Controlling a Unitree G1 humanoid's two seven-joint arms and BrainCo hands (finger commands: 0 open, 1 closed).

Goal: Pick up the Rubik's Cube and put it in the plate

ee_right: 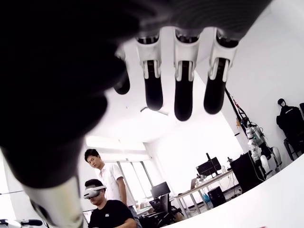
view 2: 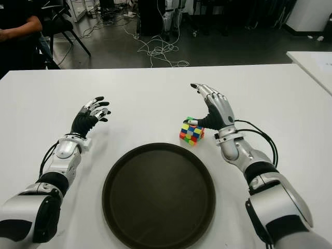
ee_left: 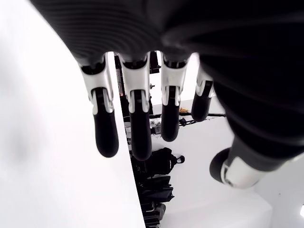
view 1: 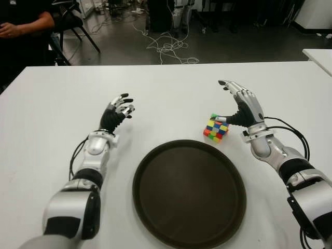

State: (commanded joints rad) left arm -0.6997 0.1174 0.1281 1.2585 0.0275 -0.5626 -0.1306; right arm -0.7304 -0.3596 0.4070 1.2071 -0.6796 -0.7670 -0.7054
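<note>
The Rubik's Cube (view 1: pixel 216 127) sits on the white table (view 1: pixel 171 93), just past the far right rim of the round dark brown plate (view 1: pixel 189 192), which holds nothing. My right hand (view 1: pixel 236 105) stands directly to the right of the cube with its fingers stretched upward and open; its thumb tip touches or nearly touches the cube's top left corner. In the right wrist view the fingers (ee_right: pixel 183 90) hang straight and hold nothing. My left hand (view 1: pixel 121 109) shows to the left of the plate, relaxed and open, and its fingers (ee_left: pixel 137 118) grasp nothing.
A person (view 1: pixel 21 26) sits beyond the table's far left corner beside a chair (view 1: pixel 72 23). Loose cables (view 1: pixel 168 46) lie on the floor behind the table. A second white table (view 1: pixel 319 54) edges in at the far right.
</note>
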